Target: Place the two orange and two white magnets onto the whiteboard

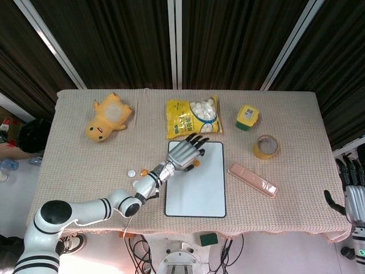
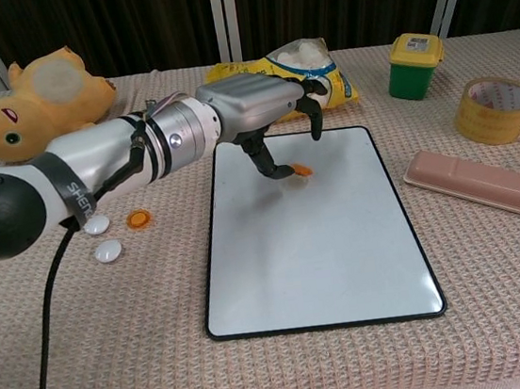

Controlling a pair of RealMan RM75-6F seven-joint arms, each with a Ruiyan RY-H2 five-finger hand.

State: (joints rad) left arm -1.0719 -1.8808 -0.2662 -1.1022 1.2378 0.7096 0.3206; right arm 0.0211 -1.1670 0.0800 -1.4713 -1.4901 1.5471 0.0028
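The whiteboard (image 1: 197, 191) (image 2: 325, 262) lies flat at the table's middle. My left hand (image 1: 186, 153) (image 2: 254, 108) hovers over its upper part with the fingers spread. One orange magnet (image 1: 195, 164) (image 2: 302, 170) is tilted in the air just above the board, right at the thumb tip, and no finger presses it from above. A second orange magnet (image 1: 145, 171) (image 2: 138, 218) and two white magnets (image 2: 97, 224) (image 2: 108, 250) lie on the cloth left of the board, partly under my forearm in the head view. My right hand (image 1: 355, 197) stays off the table's right edge, fingers extended, holding nothing.
A yellow plush toy (image 1: 108, 117) (image 2: 34, 94) lies at the back left. Behind the board is a marshmallow bag (image 1: 193, 117) (image 2: 275, 83). A green and yellow container (image 2: 415, 64), a tape roll (image 2: 494, 109) and a pink case (image 2: 487, 186) occupy the right side.
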